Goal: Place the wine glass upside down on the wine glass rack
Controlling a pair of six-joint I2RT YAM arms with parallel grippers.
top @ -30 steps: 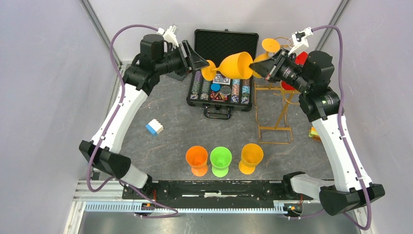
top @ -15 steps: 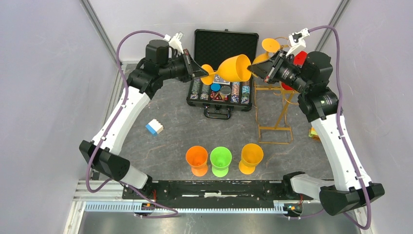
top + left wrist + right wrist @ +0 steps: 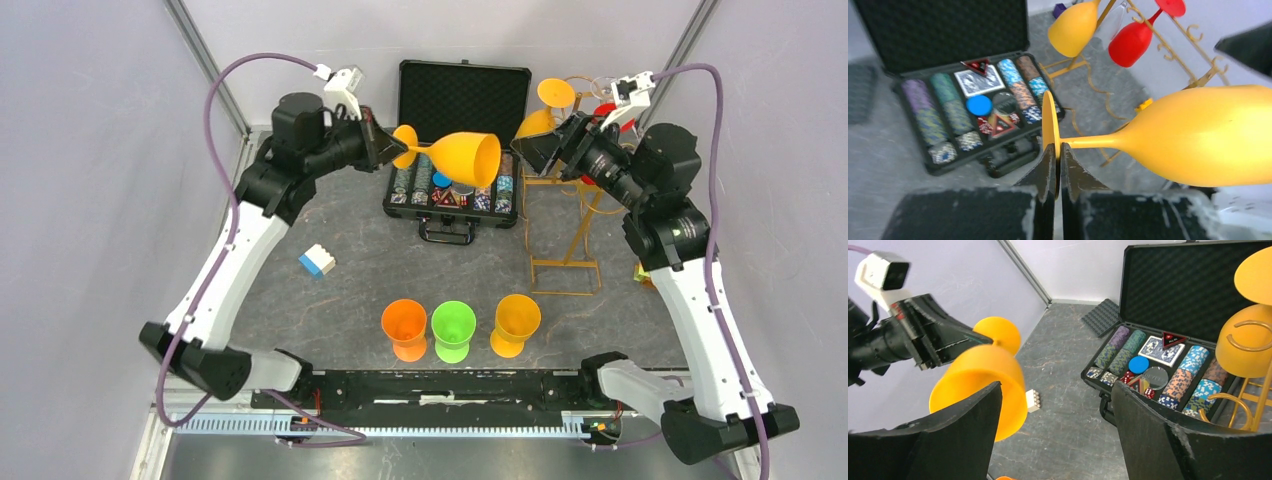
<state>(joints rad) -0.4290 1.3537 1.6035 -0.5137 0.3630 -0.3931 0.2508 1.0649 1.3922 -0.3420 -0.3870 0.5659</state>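
Wine glass (image 3: pixel 462 155), yellow-orange, lies on its side in the air, and the left gripper (image 3: pixel 390 150) holds it by the round foot alone. In the left wrist view the two fingers are pressed together on the foot's edge, the disc standing upright between them. The stem runs level away from the fingers and the open mouth of the bowl faces the right arm.

Just beyond that mouth the right gripper (image 3: pixel 528 150) stands with its jaws spread wide. It grips nothing, and the top view shows a narrow gap between it and the rim.

Below the glass sits an open black case of poker chips (image 3: pixel 465 95) on the grey table (image 3: pixel 350 300). To the right of the case rises the wine glass rack (image 3: pixel 584 230), thin gold wire. From its top rails hang upside down a yellow glass (image 3: pixel 1073 27) and a red glass (image 3: pixel 1133 42).

Nearer the arm bases three goblets stand upright in a row: orange (image 3: pixel 405 325), green (image 3: pixel 452 328) and yellow (image 3: pixel 516 322). A blue and white block (image 3: pixel 317 261) lies to their left.
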